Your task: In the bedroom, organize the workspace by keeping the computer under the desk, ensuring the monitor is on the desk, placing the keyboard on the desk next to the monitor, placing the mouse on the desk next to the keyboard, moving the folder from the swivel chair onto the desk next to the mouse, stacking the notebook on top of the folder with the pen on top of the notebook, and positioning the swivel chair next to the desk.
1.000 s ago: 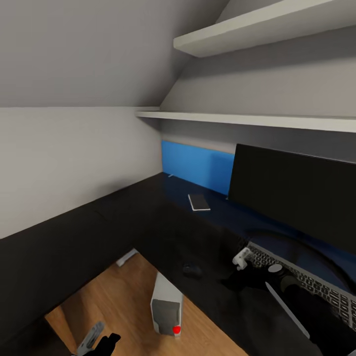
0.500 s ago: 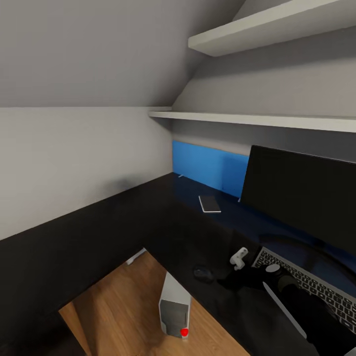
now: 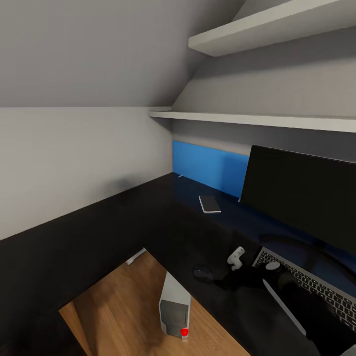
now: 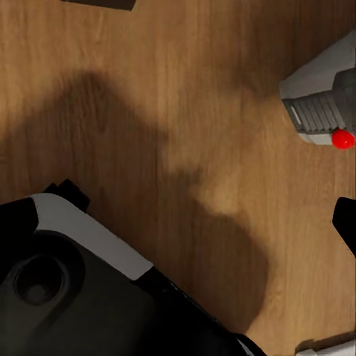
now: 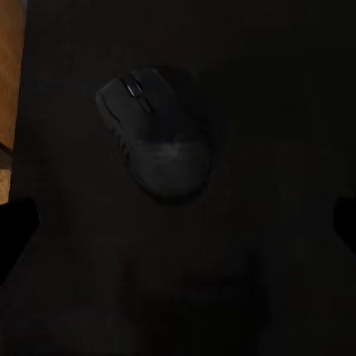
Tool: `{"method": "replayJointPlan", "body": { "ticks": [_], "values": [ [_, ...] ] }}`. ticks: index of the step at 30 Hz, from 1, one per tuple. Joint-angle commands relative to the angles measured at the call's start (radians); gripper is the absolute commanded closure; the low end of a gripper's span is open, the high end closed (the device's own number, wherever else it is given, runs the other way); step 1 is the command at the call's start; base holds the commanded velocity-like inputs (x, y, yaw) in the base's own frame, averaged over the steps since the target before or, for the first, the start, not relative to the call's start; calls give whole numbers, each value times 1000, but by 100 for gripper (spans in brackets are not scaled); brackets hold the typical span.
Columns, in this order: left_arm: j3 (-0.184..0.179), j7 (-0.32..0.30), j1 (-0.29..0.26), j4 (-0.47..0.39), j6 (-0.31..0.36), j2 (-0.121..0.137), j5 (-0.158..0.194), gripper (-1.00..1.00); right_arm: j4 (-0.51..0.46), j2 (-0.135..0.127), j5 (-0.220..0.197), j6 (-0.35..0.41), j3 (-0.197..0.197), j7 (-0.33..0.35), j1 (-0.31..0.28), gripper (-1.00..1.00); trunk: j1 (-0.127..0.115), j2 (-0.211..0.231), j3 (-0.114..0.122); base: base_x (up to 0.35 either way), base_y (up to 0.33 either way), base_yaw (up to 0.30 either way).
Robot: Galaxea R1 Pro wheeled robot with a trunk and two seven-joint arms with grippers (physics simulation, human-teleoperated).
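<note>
Workspace partly ordered — monitor (image 3: 301, 195), keyboard (image 3: 316, 287) and mouse (image 3: 203, 273) lie on the desk (image 3: 99, 232), computer (image 3: 174, 310) beneath. Right gripper (image 5: 178, 222) hovers over the mouse, fingers spread, empty. Notebook (image 3: 210, 203) lies by the back panel — unstacked.

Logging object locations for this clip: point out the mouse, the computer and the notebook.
mouse (image 5: 156, 137), right wrist view, middle of its back.
computer (image 3: 173, 312), head view, dark front panel.
notebook (image 3: 210, 203), head view, centre of its dark cover.
</note>
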Motion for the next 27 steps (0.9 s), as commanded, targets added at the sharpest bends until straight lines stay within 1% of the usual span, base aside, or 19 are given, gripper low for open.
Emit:
{"method": "replayJointPlan", "body": {
  "ticks": [1, 3, 5, 7, 8, 11, 12, 13, 14, 15, 17, 20, 21, 22, 24, 27],
  "values": [
    [-2, -2, 5, 6, -16, 0, 8, -100, 0, -1, -8, 8, 1, 7, -3, -100, 0, -1, -1, 0, 0, 0],
    [-1, -15, 13, 26, -56, -4, 13, -100, 3, -1, -5, 9, 2, 29, -14, -100, 0, -1, -1, 0, 0, 0],
    [0, -16, 18, 36, -72, -6, 24, -100, 5, -1, -3, 13, 3, 38, -20, -100, 0, -1, -1, 0, 0, 0],
    [0, -14, 23, 51, -83, -9, 49, -100, 6, -1, -2, 16, 3, 44, -23, -100, 0, -1, -1, 0, 0, 0],
    [0, -12, 25, 61, -87, -10, 67, -100, 7, -1, -1, 18, 3, 46, -24, -100, 0, -1, -1, 0, 0, 0],
    [2, -7, 29, 94, -97, -12, 144, -100, 4, -1, -1, 20, 5, 50, -27, -100, 0, -1, -1, 0, 0, 2],
    [3, -5, 31, 116, -101, -13, 204, -100, 4, -1, -1, 21, 5, 51, -27, -100, 0, -1, -1, 0, 0, 58],
    [4, -4, 31, 127, -102, -12, 232, -100, 5, -1, -1, 22, 5, 52, -28, -100, 0, -1, -1, 0, 0, 97],
    [4, -4, 31, 127, -102, -12, 232, -100, 5, -1, -1, 22, 5, 52, -28, -100, 0, -1, 0, 0, 0, 97],
    [4, -9, 32, 150, -104, -11, 279, -100, 6, 0, 0, 22, 5, 53, -28, -100, 0, -1, 0, 0, 0, 159],
    [4, -13, 32, 170, -104, -9, 311, -100, 8, 0, 2, 22, 7, 53, -28, -100, 0, -1, 1, 0, 0, 189],
    [4, -16, 33, 189, -105, -8, 339, -100, 9, 0, 12, 22, 17, 54, -29, -100, 0, -1, 2, 0, 0, 223],
    [5, -18, 33, 196, -105, -7, 351, -100, 10, 1, 26, 22, 27, 54, -29, -100, 0, -1, 2, 0, 0, 246],
    [5, -19, 33, 204, -105, -7, 362, -100, 11, 2, 55, 23, 40, 54, -29, -100, 0, -1, 2, 0, 0, 166],
    [5, -20, 33, 208, -104, -5, 367, -100, 16, 2, 72, 23, 46, 54, -29, -100, 0, -1, 3, 27, -3, 87],
    [5, -20, 33, 209, -104, -4, 368, -100, 22, 2, 77, 23, 48, 54, -29, -100, 0, -1, 3, 102, -21, 55]
  ]
}}
